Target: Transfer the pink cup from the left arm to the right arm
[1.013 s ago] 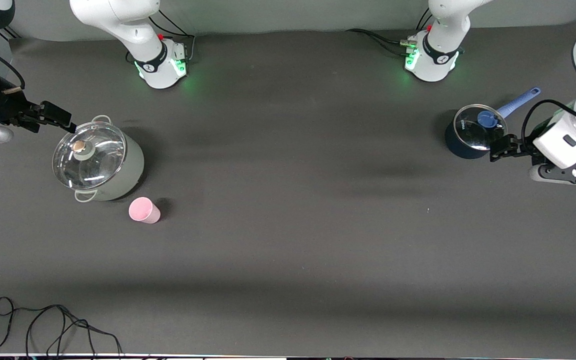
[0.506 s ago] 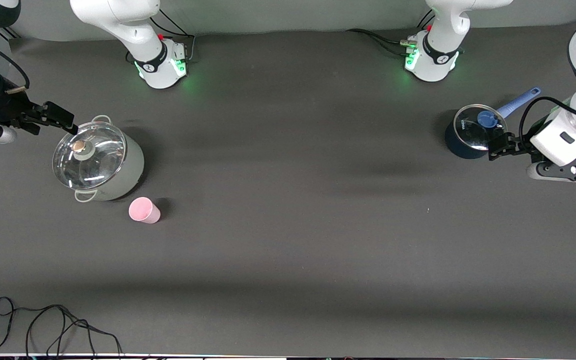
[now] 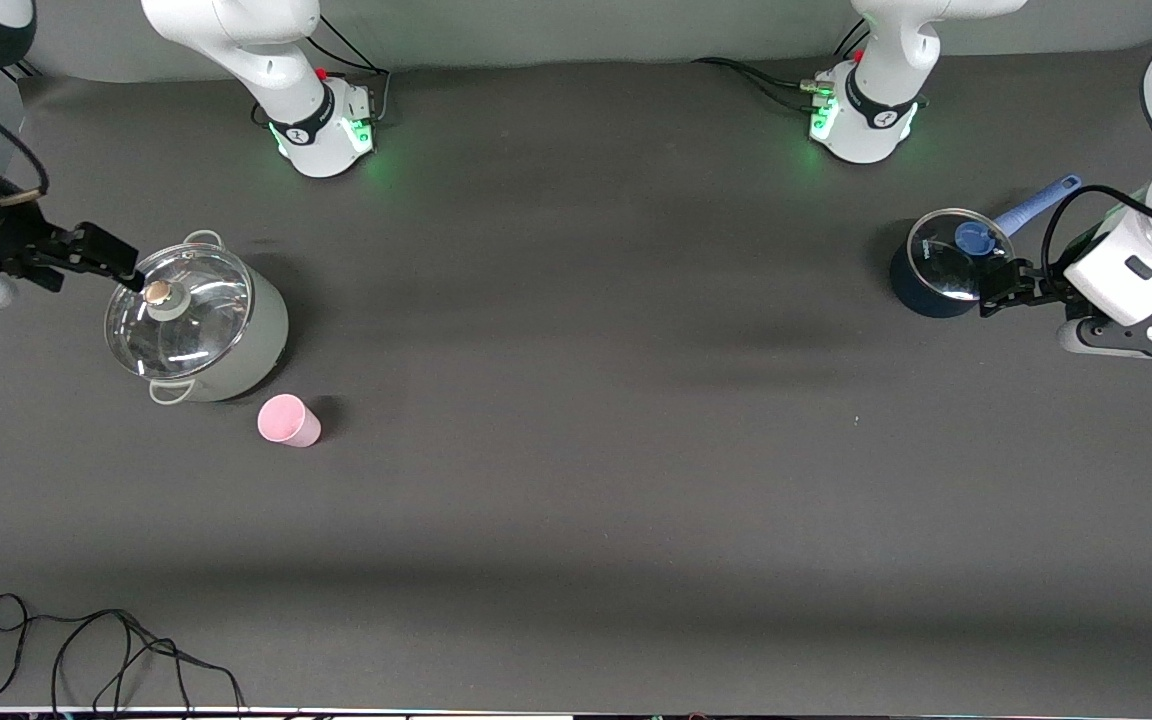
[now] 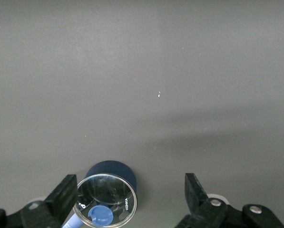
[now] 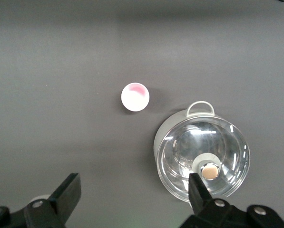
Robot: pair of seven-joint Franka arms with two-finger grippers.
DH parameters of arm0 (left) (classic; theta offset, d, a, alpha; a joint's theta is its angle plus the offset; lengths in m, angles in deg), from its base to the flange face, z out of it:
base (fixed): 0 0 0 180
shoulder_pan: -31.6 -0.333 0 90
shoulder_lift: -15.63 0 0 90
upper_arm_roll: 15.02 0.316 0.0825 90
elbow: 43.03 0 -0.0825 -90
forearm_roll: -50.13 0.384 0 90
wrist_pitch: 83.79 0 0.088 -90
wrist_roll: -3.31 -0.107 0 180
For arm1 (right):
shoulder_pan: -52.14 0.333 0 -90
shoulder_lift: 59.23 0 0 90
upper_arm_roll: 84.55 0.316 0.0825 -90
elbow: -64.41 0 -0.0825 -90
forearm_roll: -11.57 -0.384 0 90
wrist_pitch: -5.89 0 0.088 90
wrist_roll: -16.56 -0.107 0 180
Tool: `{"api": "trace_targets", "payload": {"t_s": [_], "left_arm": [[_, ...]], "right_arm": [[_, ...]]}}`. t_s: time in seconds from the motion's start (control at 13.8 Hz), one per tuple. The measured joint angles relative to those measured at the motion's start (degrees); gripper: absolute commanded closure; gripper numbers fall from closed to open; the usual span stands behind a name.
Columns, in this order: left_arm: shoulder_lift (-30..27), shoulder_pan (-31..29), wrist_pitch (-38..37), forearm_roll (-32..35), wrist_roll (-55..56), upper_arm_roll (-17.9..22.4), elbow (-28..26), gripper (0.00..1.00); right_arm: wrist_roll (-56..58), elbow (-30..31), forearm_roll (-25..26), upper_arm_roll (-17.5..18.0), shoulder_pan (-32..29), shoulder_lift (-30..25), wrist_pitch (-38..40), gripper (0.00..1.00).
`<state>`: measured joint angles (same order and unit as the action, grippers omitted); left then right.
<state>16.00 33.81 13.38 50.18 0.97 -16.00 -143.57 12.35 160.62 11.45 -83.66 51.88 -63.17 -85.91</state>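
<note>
On the dark grey table (image 3: pixel 576 480), toward the right arm's end, a large pale-green pot (image 3: pixel 198 325) with a glass lid (image 3: pixel 179 312) and looped handles is seen, the largest item present. Toward the left arm's end a smaller dark-blue saucepan (image 3: pixel 941 262) with a glass lid, a blue knob and a light-blue handle is placed; small white lettering is printed on its lid rim, but it cannot be read with certainty. The pink cup (image 3: pixel 288 420) is stood upright on the table just beside the pale-green pot and nearer to the front camera than it, its long axis vertical and its open mouth turned upward; in the right wrist view the cup (image 5: pixel 135 97) is seen from above as a round pale rim with a pink inside. It is a small, tapered, handleless tumbler of pale pink, untouched by either arm. The right gripper (image 3: pixel 121 265) is held over the edge of the pale-green pot's lid with its fingers (image 5: pixel 68 190) spread wide and nothing between them. The left gripper (image 3: pixel 998 290) is held over the edge of the dark-blue saucepan, its fingers (image 4: pixel 65 194) likewise parted and holding nothing. A black cable (image 3: pixel 106 650) is looped at the table edge nearest the front camera.
</note>
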Motion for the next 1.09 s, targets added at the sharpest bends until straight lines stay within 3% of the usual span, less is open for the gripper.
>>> {"api": "trace_targets", "payload": {"t_s": [1.09], "left_arm": [[-0.4,0.2,-2.2,0.1,0.0,0.0,2.9,0.00]], "right_arm": [[0.0,-0.4,0.0,0.5,0.4,0.5,1.6,0.00]]}}
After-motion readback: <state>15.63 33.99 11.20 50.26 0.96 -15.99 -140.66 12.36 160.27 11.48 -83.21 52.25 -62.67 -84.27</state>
